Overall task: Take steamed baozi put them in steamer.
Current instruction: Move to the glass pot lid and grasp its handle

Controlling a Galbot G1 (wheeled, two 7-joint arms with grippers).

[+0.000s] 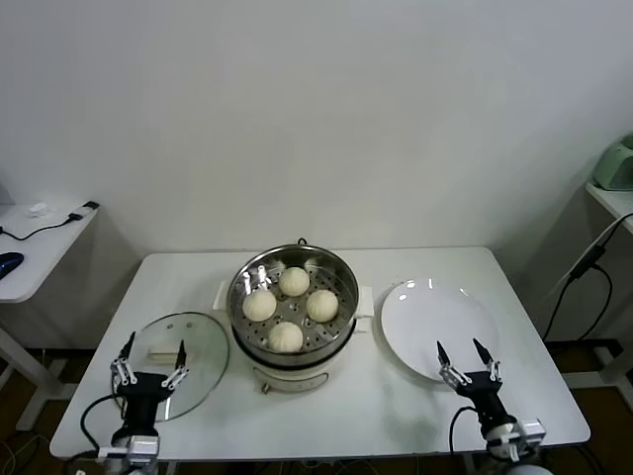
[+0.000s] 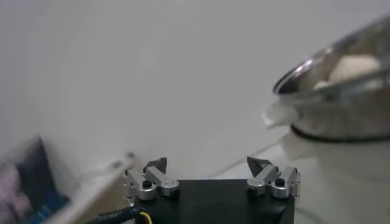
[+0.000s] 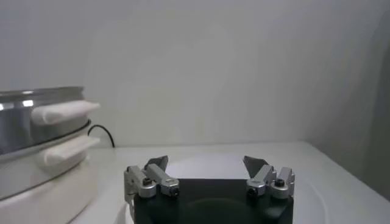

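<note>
Sitting in the steamer (image 1: 294, 302) are all four steamed baozi (image 1: 293, 308), on its tray with little holes; the pot stands in the middle of the white table (image 1: 336, 406); in the left wrist view only the pot's rim and one bun top show, and the rest is cut off and blurry; in the right wrist view only the pot's side and handles show, and the buns are hidden. The left gripper (image 1: 149, 361) is raised at the near edge, over the glass lid (image 1: 181, 361) lying flat beside the pot; its fingers are spread apart and hold nothing. The right gripper (image 1: 467, 359) is low at the near edge of the white plate (image 1: 425, 315), fingers spread apart too, holding nothing. A plain white wall stands behind; a side desk (image 1: 35, 247) with cables sits at the left.
</note>
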